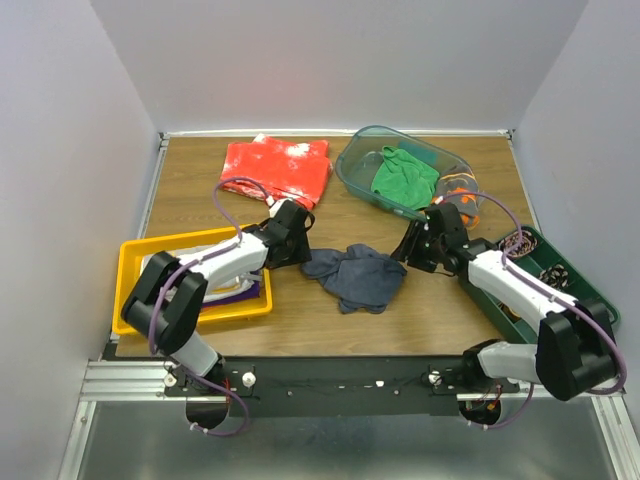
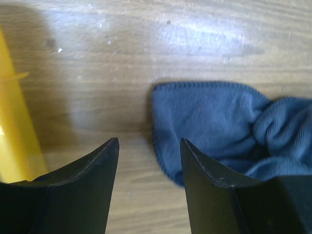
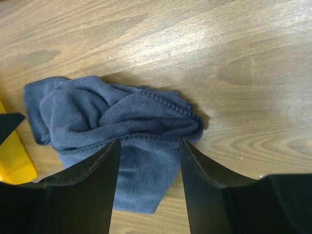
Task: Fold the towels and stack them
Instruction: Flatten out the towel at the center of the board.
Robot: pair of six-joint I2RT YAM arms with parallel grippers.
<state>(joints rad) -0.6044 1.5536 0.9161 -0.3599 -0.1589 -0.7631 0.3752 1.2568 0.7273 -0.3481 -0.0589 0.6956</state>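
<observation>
Your left end effector (image 2: 148, 141) hangs wide open and empty, with the hemmed corner of the navy towel (image 2: 209, 122) lying just under the gap between its fingers. Your right end effector (image 3: 148, 141), equally open and gripping nothing, straddles the towel's bunched fold; whether its fingers touch cloth cannot be told. Both arms reach inward over the tabletop (image 1: 300, 325), flanking the crumpled towel. A green towel (image 1: 403, 172) sits in the clear bin (image 1: 345, 165) beyond.
</observation>
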